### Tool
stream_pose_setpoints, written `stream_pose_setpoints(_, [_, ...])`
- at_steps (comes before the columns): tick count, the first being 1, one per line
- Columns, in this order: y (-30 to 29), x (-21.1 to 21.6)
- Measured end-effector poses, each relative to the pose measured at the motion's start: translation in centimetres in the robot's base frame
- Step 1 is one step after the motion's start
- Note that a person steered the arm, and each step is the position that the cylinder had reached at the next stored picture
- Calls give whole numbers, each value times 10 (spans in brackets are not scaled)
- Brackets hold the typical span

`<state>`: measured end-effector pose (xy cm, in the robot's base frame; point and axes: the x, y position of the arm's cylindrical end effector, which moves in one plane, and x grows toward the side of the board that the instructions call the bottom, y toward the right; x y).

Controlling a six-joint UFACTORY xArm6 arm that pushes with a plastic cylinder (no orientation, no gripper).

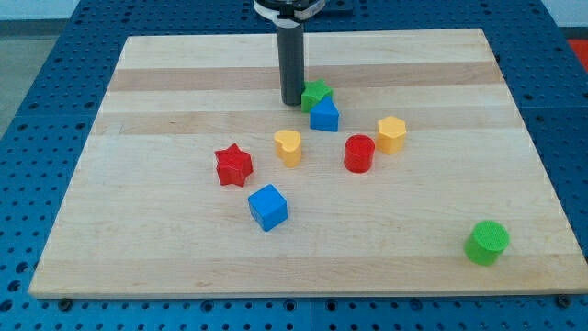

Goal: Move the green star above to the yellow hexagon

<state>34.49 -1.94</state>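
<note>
While my tip [292,101], a bare rod with no hand, is touching the green star [316,93], the adjoining blue block [323,116] is risking being shoved along.

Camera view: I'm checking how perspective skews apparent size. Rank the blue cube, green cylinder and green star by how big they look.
1. Blue cube and green cylinder: look alike and sit nearest the camera, so no ranking.
2. Green star: smallest, farther back, partly hidden behind the blue triangle block, beside my tip.

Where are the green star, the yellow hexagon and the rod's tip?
green star [317,92], camera view, its top face.
yellow hexagon [391,131], camera view, its top face.
my tip [291,101], camera view, the rod's lower end.
</note>
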Motion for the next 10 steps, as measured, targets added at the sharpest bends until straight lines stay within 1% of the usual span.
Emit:
stream_pose_setpoints(2, [10, 0])
stream_pose_setpoints(3, [78, 0])
stream_pose_setpoints(4, [91, -13])
stream_pose_setpoints(5, [77, -75])
stream_pose_setpoints(6, [95, -82])
stream_pose_setpoints(7, [90, -47])
stream_pose_setpoints(8, [108, -39])
stream_pose_setpoints(9, [114, -32])
stream_pose_setpoints(10, [116, -16])
